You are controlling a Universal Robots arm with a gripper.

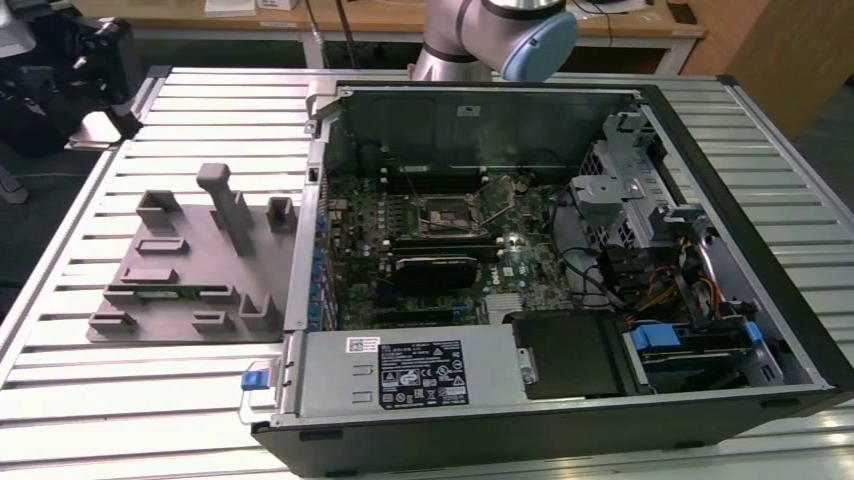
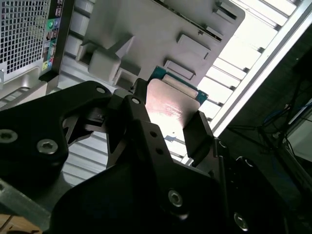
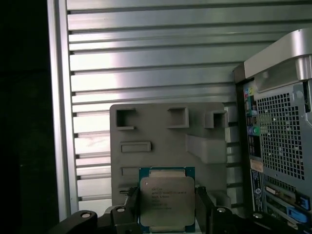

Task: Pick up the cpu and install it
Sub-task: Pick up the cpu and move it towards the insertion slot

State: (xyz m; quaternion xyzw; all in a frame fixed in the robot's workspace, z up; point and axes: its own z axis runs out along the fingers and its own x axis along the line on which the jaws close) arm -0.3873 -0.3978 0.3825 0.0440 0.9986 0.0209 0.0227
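First wrist view: the cpu (image 3: 166, 199) — a flat square chip, dull silver-grey metal lid on a thin green rim — is clamped by the gripper (image 3: 167, 195), its two black fingers (image 3: 202, 209) closed on opposite edges, the other two edges free. It hangs in the air over the fixture (image 3: 165, 131), apart from it; the fixture is a matt grey plastic slab with raised blocks and shallow rectangular pockets. It lies on the table (image 1: 187, 410), ribbed aluminium slats with bright glare, just beside the case (image 1: 561, 420). Exterior view: the case lies on its side, open-topped, black steel walls boxing in the green board (image 1: 350, 240). The socket (image 1: 447, 212) — a square metal frame — sits mid-board, open from above, with a grey drive cage (image 1: 621, 190) towards the exterior view's right. The arm (image 1: 507, 35) stands behind the case, wooden desks (image 1: 400, 15) beyond.
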